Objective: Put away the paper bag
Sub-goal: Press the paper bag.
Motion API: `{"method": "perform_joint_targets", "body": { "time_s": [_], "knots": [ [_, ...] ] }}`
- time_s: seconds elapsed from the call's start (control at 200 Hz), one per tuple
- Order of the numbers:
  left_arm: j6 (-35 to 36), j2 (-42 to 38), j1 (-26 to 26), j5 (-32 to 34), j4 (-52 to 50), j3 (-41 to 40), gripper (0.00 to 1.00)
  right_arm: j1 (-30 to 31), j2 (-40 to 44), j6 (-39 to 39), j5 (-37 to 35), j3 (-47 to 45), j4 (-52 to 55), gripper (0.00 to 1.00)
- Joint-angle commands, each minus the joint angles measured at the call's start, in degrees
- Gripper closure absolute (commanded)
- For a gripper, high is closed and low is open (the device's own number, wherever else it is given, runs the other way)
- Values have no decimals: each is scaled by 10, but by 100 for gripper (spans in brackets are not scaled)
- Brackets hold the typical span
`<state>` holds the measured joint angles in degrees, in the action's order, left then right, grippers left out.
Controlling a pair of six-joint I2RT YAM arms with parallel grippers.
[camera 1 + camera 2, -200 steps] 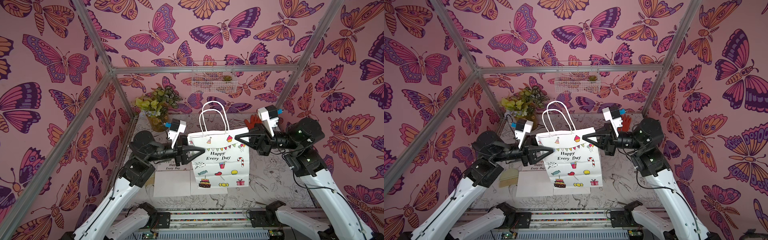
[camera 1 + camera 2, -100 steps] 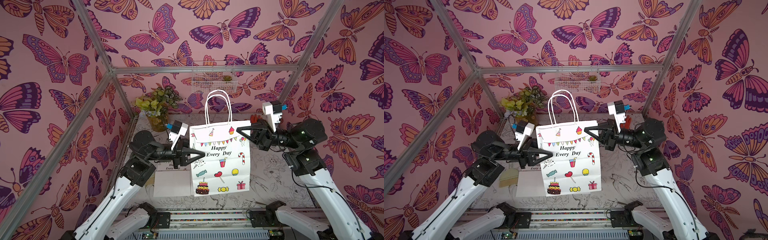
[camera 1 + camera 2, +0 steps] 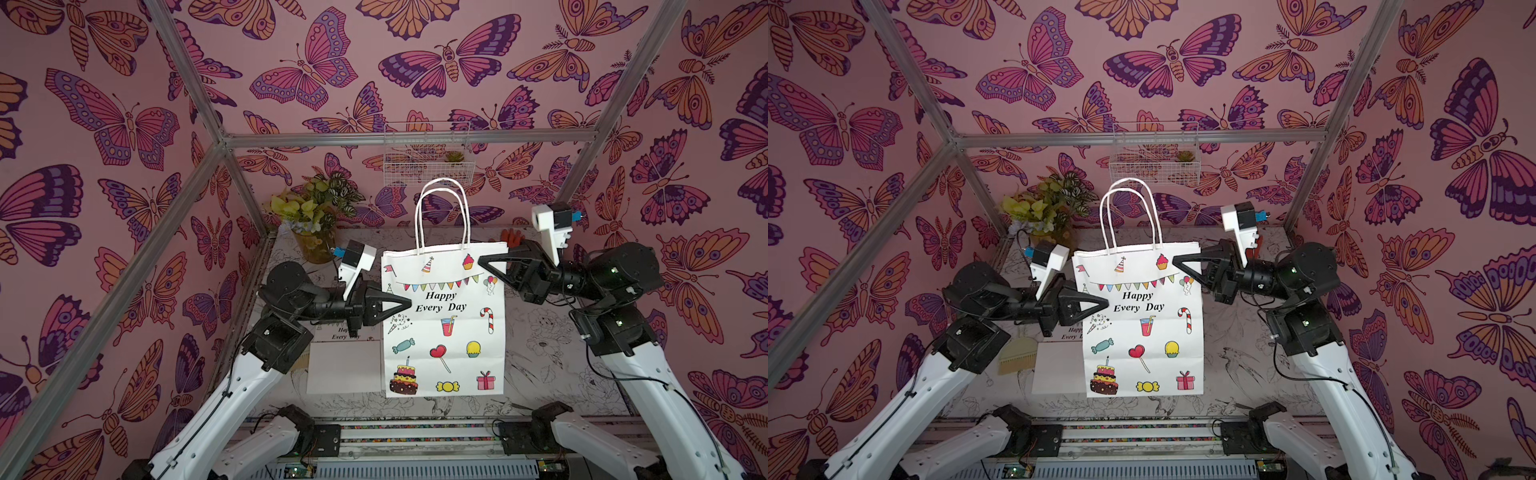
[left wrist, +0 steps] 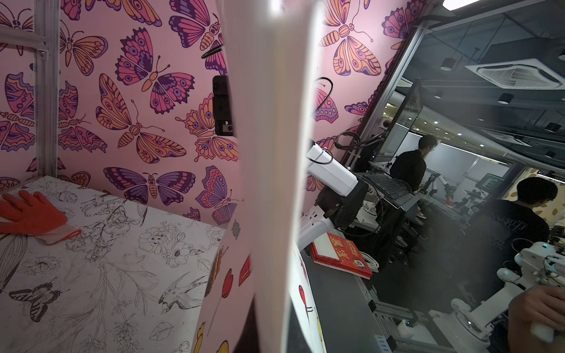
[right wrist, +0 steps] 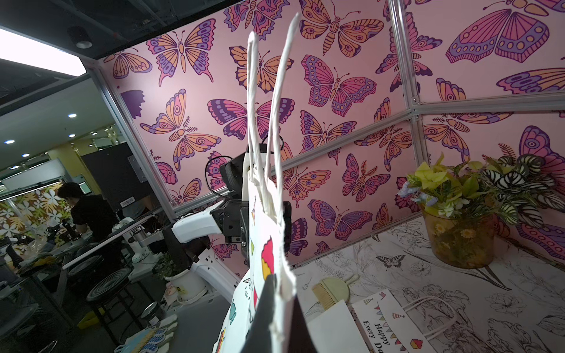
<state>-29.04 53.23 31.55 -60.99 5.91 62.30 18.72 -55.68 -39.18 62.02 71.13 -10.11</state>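
Note:
The white paper bag (image 3: 444, 332) (image 3: 1142, 332), printed "Happy Every Day" with party pictures, hangs flat and upright above the table, its two handles standing up. My left gripper (image 3: 409, 300) (image 3: 1106, 300) is shut on the bag's left edge at about mid height. My right gripper (image 3: 480, 259) (image 3: 1174, 259) is shut on its top right corner. In the left wrist view the bag (image 4: 269, 152) fills the middle, pinched in the gripper (image 4: 272, 333). In the right wrist view the bag's saw-toothed top edge (image 5: 275, 244) sits pinched in the gripper (image 5: 279, 318).
More flat paper bags (image 3: 345, 365) (image 5: 382, 321) lie on the table under the left arm, with a small green brush (image 3: 1017, 357) beside them. A potted plant (image 3: 316, 245) stands at the back left, an orange glove (image 3: 515, 237) lies at the back right, and a wire basket (image 3: 428, 162) hangs on the back wall.
The bag has gone from tilted to straight upright and shifted right. My left gripper has closed on its left edge. The right gripper has kept its hold on the top corner.

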Motion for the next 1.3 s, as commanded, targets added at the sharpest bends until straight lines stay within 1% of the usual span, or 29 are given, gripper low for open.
{"method": "perform_joint_targets", "body": {
  "time_s": [0.0, 0.08, 0.15, 0.195, 0.245, 0.35, 0.385, 0.566, 0.721, 0.756, 0.816, 0.856, 0.876, 0.931, 0.976, 1.066, 1.187, 1.252, 1.292],
  "knots": [
    [-2, -24, 0, 7, 21, -2, 100, -12, -15, 9, 55, 25, 19, 83],
    [-3, -28, 0, 24, 22, -2, 100, -5, -19, 16, 95, 26, 32, 61],
    [-3, -33, -1, 37, 23, -2, 100, 3, -15, 54, 108, 32, 82, 47],
    [-4, -34, -2, 44, 23, -2, 100, 7, -14, 93, 112, 42, 128, 42],
    [-4, -35, -2, 50, 23, -2, 100, 10, -14, 128, 115, 51, 175, 39],
    [1, -37, -5, 63, 17, -3, 100, 10, -15, 162, 120, 61, 224, 38],
    [7, -37, -4, 70, 8, -2, 100, 10, -16, 170, 120, 64, 235, 40],
    [34, -34, -6, 97, -38, 6, 100, 10, -27, 175, 118, 71, 251, 59],
    [37, -37, -6, 105, -39, 4, 100, 13, -35, 178, 112, 68, 252, 74],
    [37, -37, -6, 105, -39, 4, 100, 13, -38, 178, 108, 70, 252, 76],
    [37, -36, -6, 104, -39, 5, 100, 14, -41, 177, 104, 69, 249, 76],
    [37, -35, -6, 106, -39, 5, 100, 16, -43, 175, 103, 67, 243, 75],
    [36, -34, -7, 106, -39, 4, 100, 17, -44, 175, 102, 66, 242, 72],
    [37, -32, -6, 107, -40, 4, 100, 23, -47, 175, 100, 66, 239, 60],
    [37, -29, -6, 109, -39, 4, 100, 30, -52, 175, 101, 68, 239, 56],
    [36, -26, -6, 110, -40, 6, 100, 42, -60, 177, 99, 73, 239, 57],
    [35, -28, -6, 112, -40, 4, 100, 48, -64, 178, 93, 75, 239, 73],
    [36, -30, -6, 112, -39, 4, 100, 48, -65, 180, 89, 78, 244, 88],
    [36, -31, -6, 111, -39, 4, 100, 48, -66, 185, 85, 80, 252, 95]
  ]
}}
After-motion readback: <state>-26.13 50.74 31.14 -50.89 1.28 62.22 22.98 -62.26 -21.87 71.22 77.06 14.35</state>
